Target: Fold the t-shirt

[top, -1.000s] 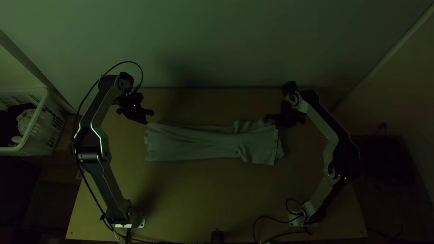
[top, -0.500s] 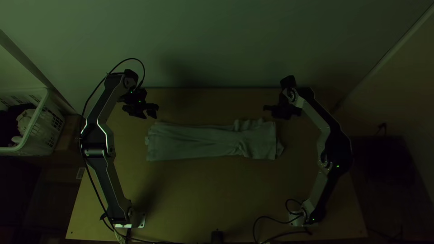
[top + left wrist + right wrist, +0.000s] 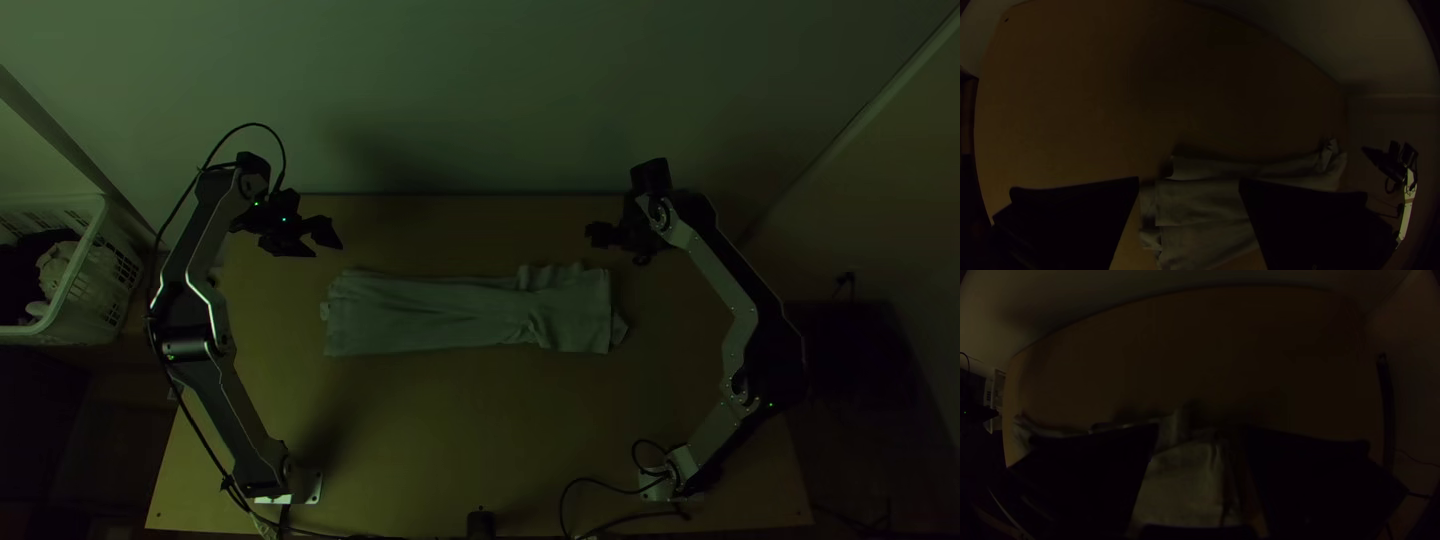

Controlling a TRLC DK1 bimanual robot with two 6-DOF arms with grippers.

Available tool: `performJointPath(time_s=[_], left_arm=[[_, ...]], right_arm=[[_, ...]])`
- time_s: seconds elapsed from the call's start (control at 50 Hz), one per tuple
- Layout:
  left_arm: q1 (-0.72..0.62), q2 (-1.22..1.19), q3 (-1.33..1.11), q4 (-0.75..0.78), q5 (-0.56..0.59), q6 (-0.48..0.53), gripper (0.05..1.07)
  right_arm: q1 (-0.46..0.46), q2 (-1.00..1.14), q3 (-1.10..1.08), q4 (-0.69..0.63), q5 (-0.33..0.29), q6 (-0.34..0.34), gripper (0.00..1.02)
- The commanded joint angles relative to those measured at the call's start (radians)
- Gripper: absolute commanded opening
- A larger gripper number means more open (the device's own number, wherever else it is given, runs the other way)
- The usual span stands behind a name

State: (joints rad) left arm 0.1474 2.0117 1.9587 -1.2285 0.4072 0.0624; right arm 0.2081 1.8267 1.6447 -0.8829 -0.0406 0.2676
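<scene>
Left gripper (image 3: 327,249) hides part of t-shirt (image 3: 430,315) in left wrist view; basket (image 3: 92,298) cut off at top view's left edge, contents (image 3: 55,265) unclear.

No readable text, labels, numbers or signs anywhere here.

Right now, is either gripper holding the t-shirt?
No: in the top view the left gripper and right gripper stand open beyond the far edge of the t-shirt, off the cloth.

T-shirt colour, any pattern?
The t-shirt looks plain pale grey in this dim light, with no pattern I can make out; top view shows it best.
</scene>
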Motion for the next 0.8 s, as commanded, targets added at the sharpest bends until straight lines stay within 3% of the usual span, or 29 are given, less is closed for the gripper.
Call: performJointPath(time_s=[0.0,0.2,0.3,0.56,0.78], left_arm=[[0.046,-0.126,-0.13,0.049,0.058,0.025,1.03],[0.132,-0.197,-0.319,0.077,0.166,0.088,1.03],[0.181,-0.231,-0.422,0.112,0.251,0.108,1.03],[0.235,-0.271,-0.626,0.251,0.298,0.148,1.03],[0.239,-0.254,-0.728,0.342,0.347,0.171,1.03]], right_arm=[[-0.007,-0.07,-0.039,-0.011,0.007,-0.007,0.99],[-0.03,-0.152,-0.045,-0.01,0.002,0.013,0.99],[-0.047,-0.19,-0.04,-0.005,-0.033,0.036,0.99],[-0.107,-0.276,-0.016,0.059,-0.147,0.113,0.99],[-0.121,-0.323,-0.014,0.075,-0.163,0.134,0.99]])
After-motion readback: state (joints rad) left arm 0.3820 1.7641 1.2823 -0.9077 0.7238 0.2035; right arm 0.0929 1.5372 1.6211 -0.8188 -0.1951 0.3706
